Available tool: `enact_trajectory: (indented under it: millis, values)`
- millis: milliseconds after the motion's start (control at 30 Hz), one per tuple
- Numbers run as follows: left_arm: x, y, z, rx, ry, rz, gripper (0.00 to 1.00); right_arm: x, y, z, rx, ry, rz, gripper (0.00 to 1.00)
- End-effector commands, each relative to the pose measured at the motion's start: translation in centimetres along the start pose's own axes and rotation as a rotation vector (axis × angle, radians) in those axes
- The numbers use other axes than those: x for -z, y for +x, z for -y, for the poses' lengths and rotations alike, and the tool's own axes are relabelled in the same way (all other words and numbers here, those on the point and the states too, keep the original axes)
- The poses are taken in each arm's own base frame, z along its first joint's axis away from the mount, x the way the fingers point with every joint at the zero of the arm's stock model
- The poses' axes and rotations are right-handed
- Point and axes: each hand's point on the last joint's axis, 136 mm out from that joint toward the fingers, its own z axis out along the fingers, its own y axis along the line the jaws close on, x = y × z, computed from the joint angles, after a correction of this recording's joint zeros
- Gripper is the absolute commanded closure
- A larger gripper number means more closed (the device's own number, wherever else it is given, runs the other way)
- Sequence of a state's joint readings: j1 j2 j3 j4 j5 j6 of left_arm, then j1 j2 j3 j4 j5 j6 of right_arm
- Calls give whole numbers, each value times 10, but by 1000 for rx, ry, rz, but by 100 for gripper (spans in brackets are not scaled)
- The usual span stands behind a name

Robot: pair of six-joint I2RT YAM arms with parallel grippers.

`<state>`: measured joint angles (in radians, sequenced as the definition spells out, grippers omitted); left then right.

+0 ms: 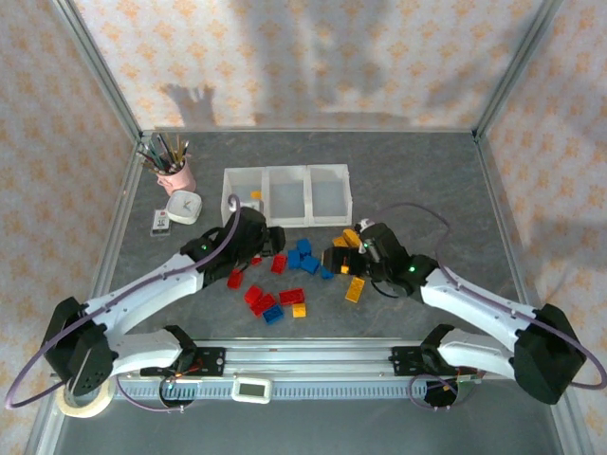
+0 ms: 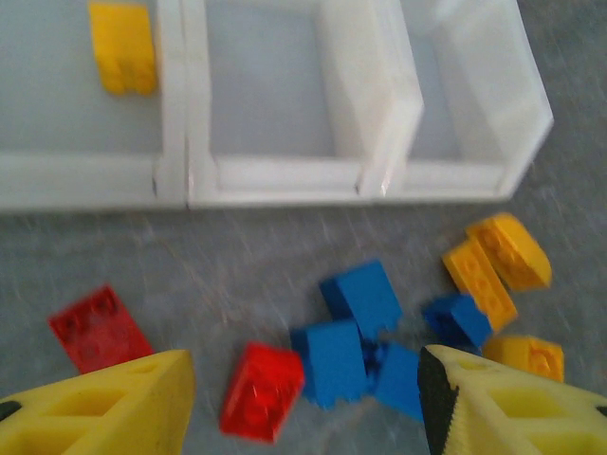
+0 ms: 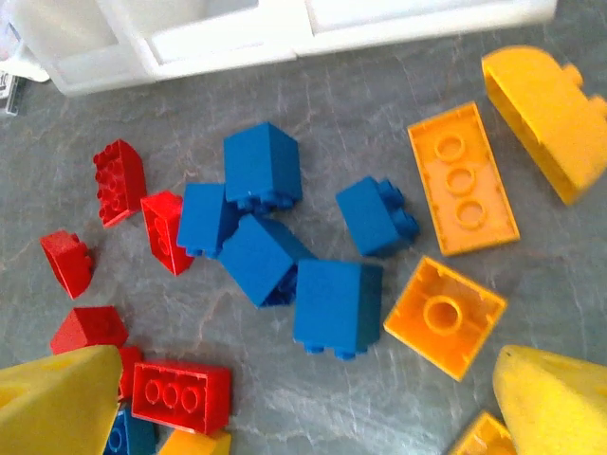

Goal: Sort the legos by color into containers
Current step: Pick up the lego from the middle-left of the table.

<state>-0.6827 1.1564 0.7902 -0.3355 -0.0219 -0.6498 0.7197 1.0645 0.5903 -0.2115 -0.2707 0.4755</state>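
While both grippers hang empty over the pile, the step in hand looks like picking a brick. Left gripper [image 2: 303, 403]: fingers spread wide, nothing between them but a red brick [image 2: 261, 391] on the table [image 1: 427, 180], just beside a blue cluster [image 2: 346, 351]. Right gripper [image 3: 303, 408]: likewise spread, empty, near a blue brick [image 3: 337, 305]. Legos [image 1: 292, 297] lie loose just in front of the bins [image 2: 285, 175]; one yellow brick [image 2: 123, 47] sits in the left bin. Red brick's long axis points roughly toward the bins, top leaning slightly right (view blurred). Judgement: the fingers close nearly across its narrow width, so shift a little left, turn the wrist slightly, descend straight. Risk: the right finger nudging the blue.
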Motion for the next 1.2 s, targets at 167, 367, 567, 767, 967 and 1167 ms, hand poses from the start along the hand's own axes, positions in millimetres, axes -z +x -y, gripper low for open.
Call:
enact_trajectory:
  millis: [167, 367, 567, 767, 967, 1167]
  values:
    - [17, 90, 10, 72, -32, -181, 35, 7, 25, 20, -54, 34, -27, 0]
    - [22, 136, 35, 33, -31, -265, 34, 7, 33, 27, -70, 42, -36, 0]
    - [10, 171, 52, 12, -28, -324, 33, 9, 34, 29, -74, 41, -27, 0]
    - [-2, 173, 58, -30, -65, -314, 33, 10, 35, 32, -73, 47, -14, 0]
    - [-9, 176, 57, -45, -91, -314, 34, 12, 33, 34, -66, 52, -2, 0]
    - [-17, 183, 47, -65, -148, -320, 35, 11, 32, 34, -60, 53, 2, 0]
